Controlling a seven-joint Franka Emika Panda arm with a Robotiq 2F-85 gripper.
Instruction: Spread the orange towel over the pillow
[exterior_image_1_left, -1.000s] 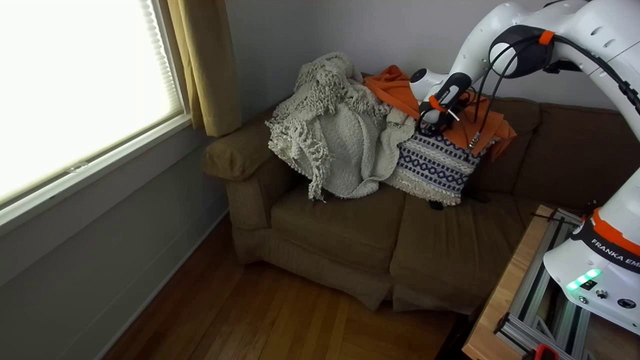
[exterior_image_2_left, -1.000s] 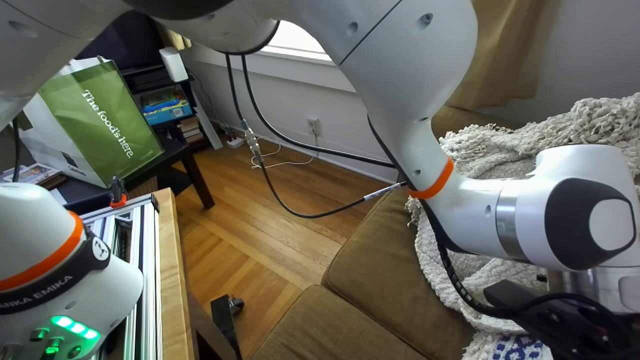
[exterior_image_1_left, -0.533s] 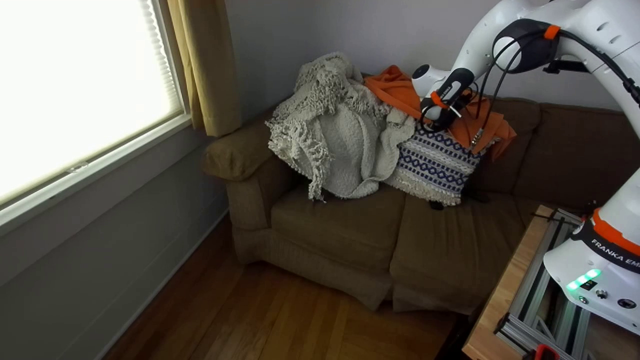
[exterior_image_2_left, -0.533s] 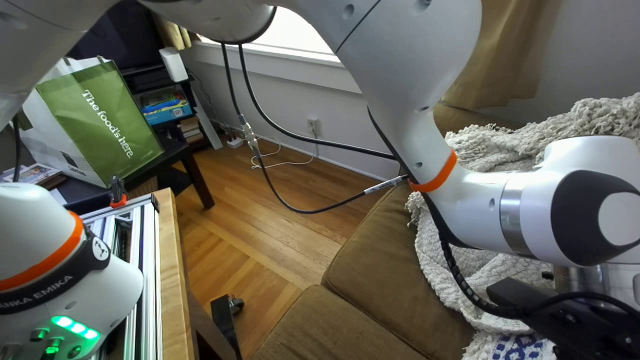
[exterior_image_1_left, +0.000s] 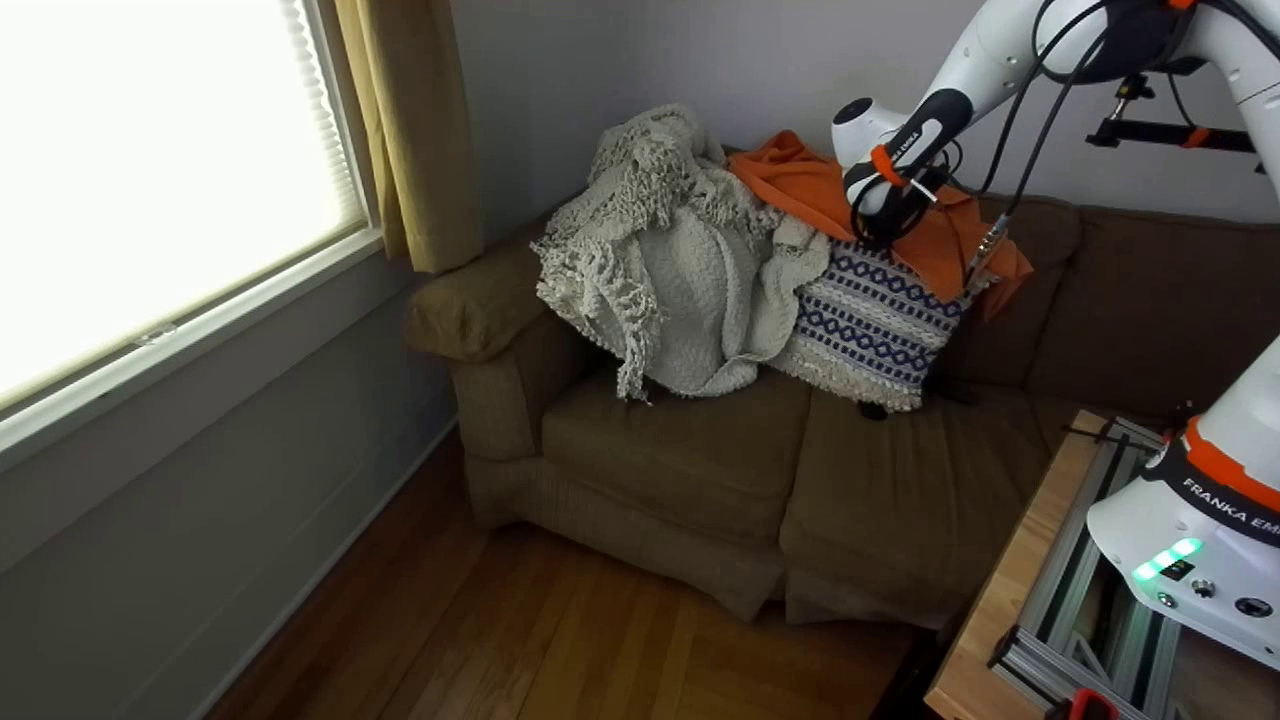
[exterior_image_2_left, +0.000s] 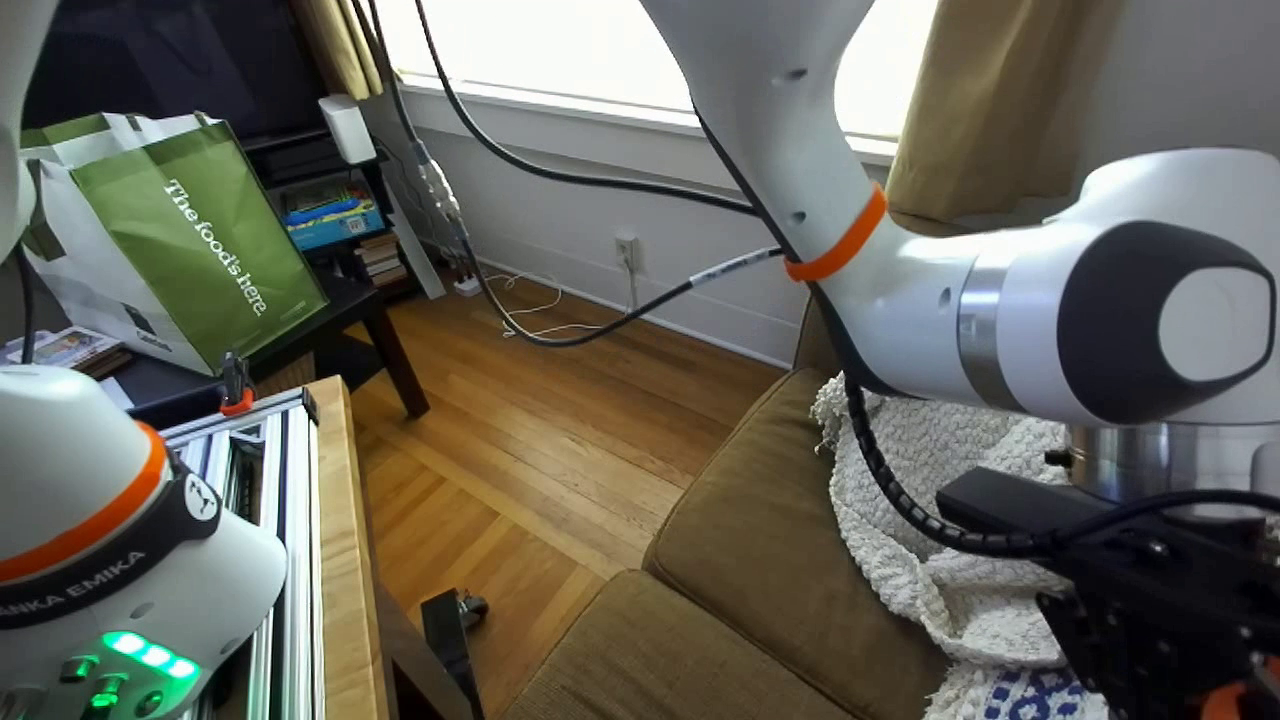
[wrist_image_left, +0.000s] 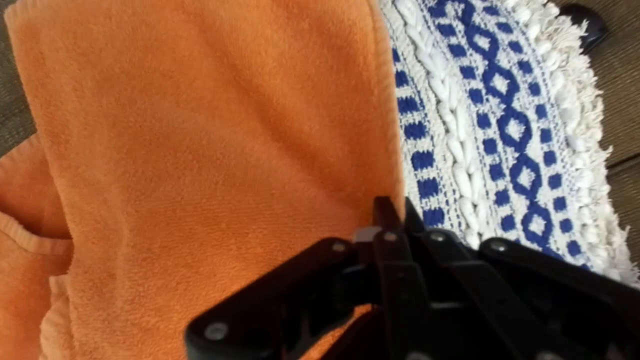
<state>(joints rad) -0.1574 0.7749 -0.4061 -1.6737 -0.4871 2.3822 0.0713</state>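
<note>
The orange towel (exterior_image_1_left: 935, 250) lies draped over the sofa back and the upper part of the pillow (exterior_image_1_left: 868, 325), which has blue and white patterned bands and a fringe. In the wrist view the towel (wrist_image_left: 210, 135) fills the left and middle, and the pillow's bare part (wrist_image_left: 460, 135) shows at right. My gripper (wrist_image_left: 400, 210) is nearly closed, with the towel's edge pinched between its fingertips. In an exterior view the gripper (exterior_image_1_left: 885, 230) is dark and its tips are hidden. The pillow's corner (exterior_image_2_left: 1035, 695) also shows in an exterior view below the gripper body.
A cream knitted blanket (exterior_image_1_left: 690, 280) is heaped beside the pillow on the brown sofa (exterior_image_1_left: 670, 460). A wall stands behind the sofa. Cables (exterior_image_1_left: 1040, 130) hang from the arm. The robot's wooden table (exterior_image_1_left: 1010, 580) stands in front. A green and white bag (exterior_image_2_left: 200, 240) stands further off.
The arm has risen and the hand has moved up and slightly right in an exterior view. The towel's front edge has lifted with it, showing more of the pillow's upper pattern.
</note>
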